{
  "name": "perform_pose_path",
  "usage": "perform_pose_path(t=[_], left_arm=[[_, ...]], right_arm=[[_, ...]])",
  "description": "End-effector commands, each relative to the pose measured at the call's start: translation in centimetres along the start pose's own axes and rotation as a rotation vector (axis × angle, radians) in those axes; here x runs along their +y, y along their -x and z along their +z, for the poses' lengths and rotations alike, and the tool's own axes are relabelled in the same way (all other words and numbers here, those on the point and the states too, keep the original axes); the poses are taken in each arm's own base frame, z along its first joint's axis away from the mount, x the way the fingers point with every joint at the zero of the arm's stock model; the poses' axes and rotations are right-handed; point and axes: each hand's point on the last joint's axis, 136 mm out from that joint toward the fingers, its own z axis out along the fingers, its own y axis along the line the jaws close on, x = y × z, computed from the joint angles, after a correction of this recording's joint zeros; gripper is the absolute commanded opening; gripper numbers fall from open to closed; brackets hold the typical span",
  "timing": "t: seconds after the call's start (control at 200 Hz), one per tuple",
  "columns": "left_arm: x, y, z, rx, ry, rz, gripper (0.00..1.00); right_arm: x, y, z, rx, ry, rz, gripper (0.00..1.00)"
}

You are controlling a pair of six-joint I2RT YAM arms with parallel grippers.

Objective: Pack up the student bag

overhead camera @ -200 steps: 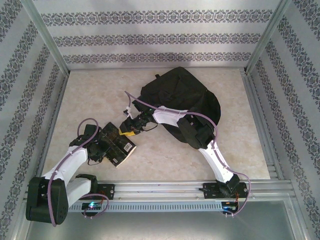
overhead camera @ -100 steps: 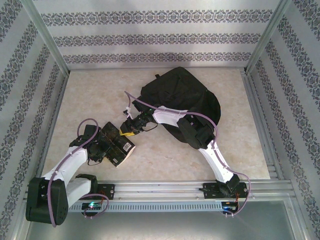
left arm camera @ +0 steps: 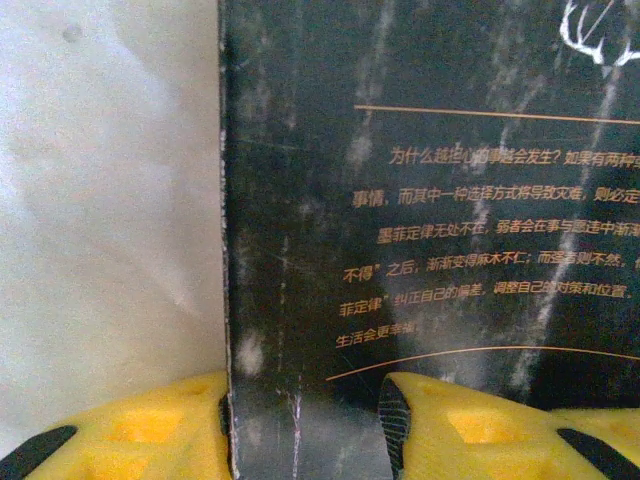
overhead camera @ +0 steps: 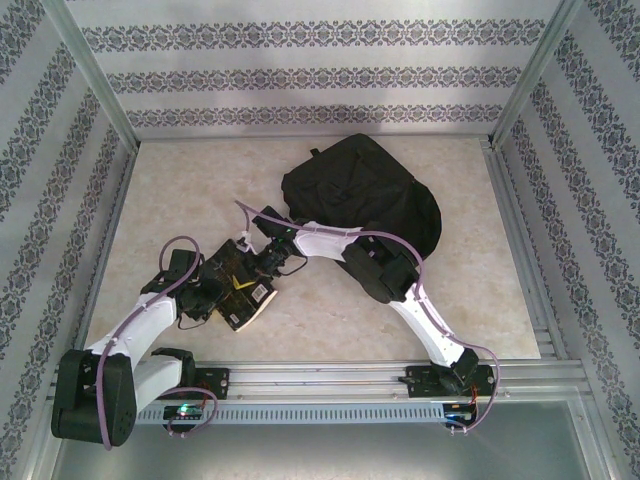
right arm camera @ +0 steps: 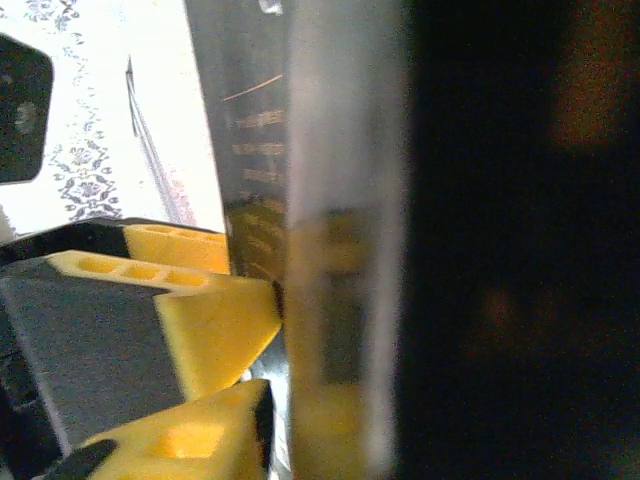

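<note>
Your student bag [overhead camera: 365, 190] lies toward the back of the counter [overhead camera: 180, 190], right of centre. Nearer you and to its left, a dark book [overhead camera: 238, 292] is pinched by its edge in the left tool [left arm camera: 305, 435]. The right tool [overhead camera: 270, 262] sits at the book's far edge, and its blurred wrist view leaves the grip unclear. This looks like a handover: you need a firm right-hand grip before the left lets go.

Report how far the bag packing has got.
Done: nothing visibly packed; the student bag lies apart at the back of the table. In hand: the left gripper clamps a dark book, and the right gripper is at its far edge, grip unclear. Left: carry the book to the bag and put it in.
</note>
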Motion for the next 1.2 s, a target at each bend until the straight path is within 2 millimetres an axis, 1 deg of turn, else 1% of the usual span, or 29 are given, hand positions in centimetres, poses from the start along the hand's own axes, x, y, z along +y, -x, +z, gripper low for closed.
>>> perform_pose_path(t=[0.0, 0.06, 0.11, 0.185, 0.24, 0.27, 0.34, 0.42, 0.485, 0.52, 0.555, 0.655, 0.694, 0.809, 0.874, 0.939, 1.009, 1.074, 1.194], left_arm=[[-4.9, -2.8, 1.3, 0.145, -0.269, 0.099, 0.44], [-5.0, -2.8, 1.1, 0.144, -0.273, 0.1, 0.44], [-5.1, -2.8, 0.9, 0.143, -0.275, 0.102, 0.47], [-5.4, -2.7, 0.2, 0.135, -0.28, 0.114, 0.55], [-5.6, -2.5, -0.5, 0.117, -0.285, 0.126, 0.6], [-5.9, -2.3, -1.0, 0.105, -0.29, 0.135, 0.62], [-6.8, -2.0, -2.4, 0.074, -0.311, 0.167, 0.66], [-8.3, -1.4, -4.6, 0.03, -0.348, 0.225, 0.71], [-9.5, -1.0, -6.2, -0.006, -0.373, 0.282, 0.77], [-10.2, -0.8, -7.1, -0.025, -0.391, 0.316, 0.79], [-10.9, -0.6, -7.9, -0.039, -0.411, 0.348, 0.81], [-13.6, -0.9, -10.2, -0.049, -0.519, 0.449, 0.84], [-15.1, -1.2, -11.5, -0.054, -0.595, 0.493, 0.85], [-18.3, -1.6, -14.6, -0.061, -0.733, 0.579, 0.88], [-19.7, -1.8, -15.9, -0.051, -0.79, 0.612, 0.88], [-21.2, -2.4, -17.0, -0.014, -0.87, 0.639, 0.89], [-22.3, -3.0, -18.0, 0.038, -0.94, 0.652, 0.9], [-23.1, -3.3, -18.8, 0.061, -0.988, 0.655, 0.91], [-23.8, -3.9, -19.9, 0.084, -1.043, 0.673, 0.91]], right_arm=[[0.7, -6.0, 5.2, 0.197, 0.013, 0.018, 0.21], [0.5, -5.3, 4.2, 0.155, -0.006, 0.017, 0.14], [0.6, -4.6, 3.3, 0.119, -0.014, 0.012, 0.11], [0.8, -3.7, 1.3, 0.062, -0.032, -0.001, 0.04], [1.2, -3.2, -0.1, 0.025, -0.044, -0.017, 0.01], [1.6, -3.0, -1.0, 0.001, -0.051, -0.031, 0.0], [2.6, -2.4, -3.2, -0.054, -0.066, -0.064, 0.0], [3.7, -2.0, -5.8, -0.117, -0.076, -0.099, 0.0], [5.1, -2.0, -7.7, -0.158, -0.064, -0.136, 0.0], [6.2, -2.2, -8.7, -0.177, -0.058, -0.159, 0.0], [6.8, -2.3, -9.5, -0.196, -0.06, -0.168, 0.0], [9.1, -3.1, -12.4, -0.264, -0.046, -0.223, 0.0], [9.7, -3.4, -13.3, -0.282, -0.039, -0.236, 0.0], [11.5, -4.7, -15.8, -0.324, -0.006, -0.27, 0.0], [12.8, -5.5, -17.0, -0.344, 0.03, -0.299, 0.0], [14.1, -6.5, -18.1, -0.366, 0.066, -0.325, 0.0], [15.3, -7.4, -19.1, -0.387, 0.104, -0.352, 0.0], [16.0, -8.1, -20.1, -0.409, 0.114, -0.366, 0.0], [16.5, -8.9, -21.8, -0.45, 0.123, -0.371, 0.0]])
